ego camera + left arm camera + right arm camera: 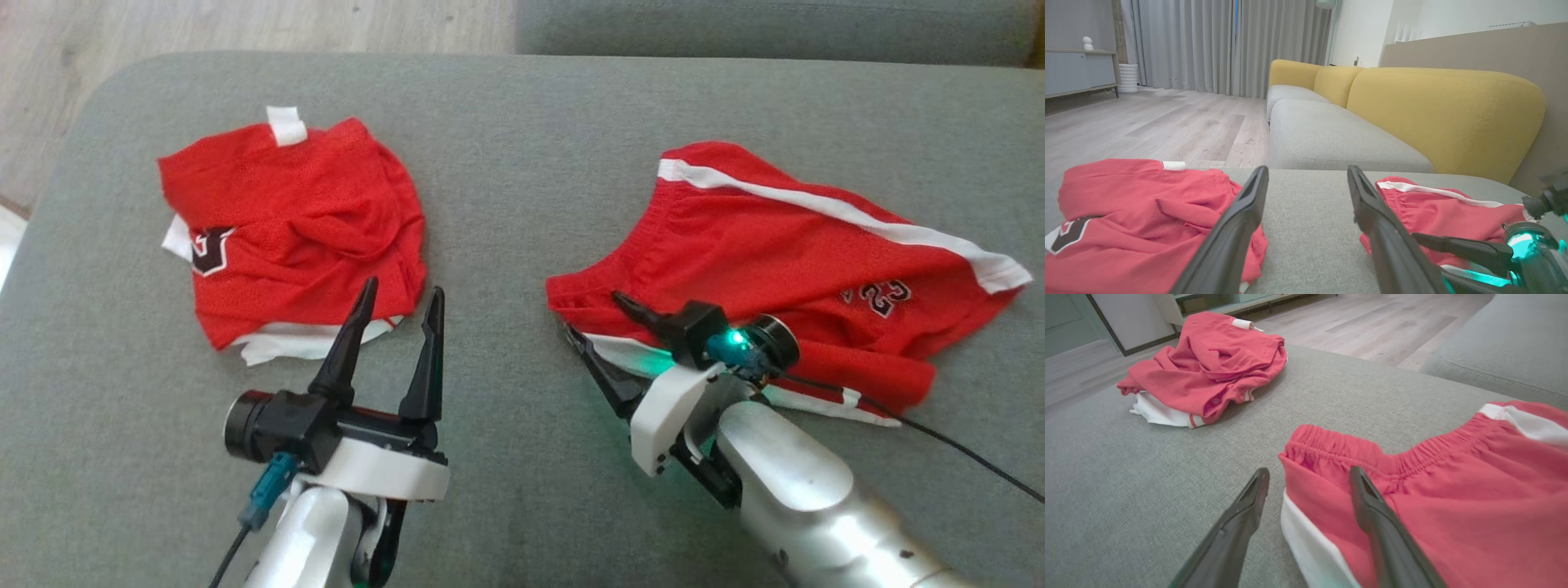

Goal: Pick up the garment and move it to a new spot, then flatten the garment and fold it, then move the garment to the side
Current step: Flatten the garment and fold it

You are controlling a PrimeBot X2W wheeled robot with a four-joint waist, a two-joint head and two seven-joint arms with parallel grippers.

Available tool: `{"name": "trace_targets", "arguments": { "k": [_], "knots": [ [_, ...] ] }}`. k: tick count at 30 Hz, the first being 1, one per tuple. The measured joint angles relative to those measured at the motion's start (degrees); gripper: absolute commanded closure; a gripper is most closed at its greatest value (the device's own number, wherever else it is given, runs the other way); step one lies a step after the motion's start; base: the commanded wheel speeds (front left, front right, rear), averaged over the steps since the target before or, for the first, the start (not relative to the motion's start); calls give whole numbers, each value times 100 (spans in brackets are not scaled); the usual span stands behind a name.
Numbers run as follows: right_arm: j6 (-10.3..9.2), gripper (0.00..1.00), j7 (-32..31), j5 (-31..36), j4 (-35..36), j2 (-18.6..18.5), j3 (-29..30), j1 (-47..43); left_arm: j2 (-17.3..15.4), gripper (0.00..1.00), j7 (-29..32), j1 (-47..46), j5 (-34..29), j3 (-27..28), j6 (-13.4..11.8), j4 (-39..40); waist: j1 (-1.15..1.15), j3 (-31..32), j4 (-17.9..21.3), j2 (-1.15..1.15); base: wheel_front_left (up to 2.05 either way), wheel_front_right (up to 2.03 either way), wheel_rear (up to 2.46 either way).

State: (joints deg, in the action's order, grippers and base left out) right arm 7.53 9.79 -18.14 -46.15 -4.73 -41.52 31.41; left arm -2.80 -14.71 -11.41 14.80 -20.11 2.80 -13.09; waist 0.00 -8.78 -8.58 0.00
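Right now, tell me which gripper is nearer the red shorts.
Right. The right gripper sits open at the waistband corner of the red shorts, over the fabric's edge; the left gripper hovers beside the red jersey, apart from them.

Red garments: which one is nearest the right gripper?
The shorts with the gathered waistband and white side stripe; right gripper is open over their corner. The crumpled garment lies apart, by the left gripper.
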Motion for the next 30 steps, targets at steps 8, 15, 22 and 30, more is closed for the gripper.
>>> {"name": "trace_targets", "arguments": {
  "k": [8,15,22,30],
  "knots": [
    [0,0,342,-578,165,-225,400,216,0,0,0,18,-1,162,-29,23,0,143,303,0,0,0,0],
    [0,0,452,-758,896,-824,1646,-20,0,0,0,45,-26,242,-27,83,0,317,693,0,0,0,0],
    [0,0,458,-274,2084,-628,3476,-1280,0,0,0,168,-75,330,-8,112,0,412,999,0,0,0,0],
    [0,0,458,131,2601,80,4120,-2575,0,0,0,247,-74,363,33,52,0,394,1187,0,0,0,0]
  ]
}}
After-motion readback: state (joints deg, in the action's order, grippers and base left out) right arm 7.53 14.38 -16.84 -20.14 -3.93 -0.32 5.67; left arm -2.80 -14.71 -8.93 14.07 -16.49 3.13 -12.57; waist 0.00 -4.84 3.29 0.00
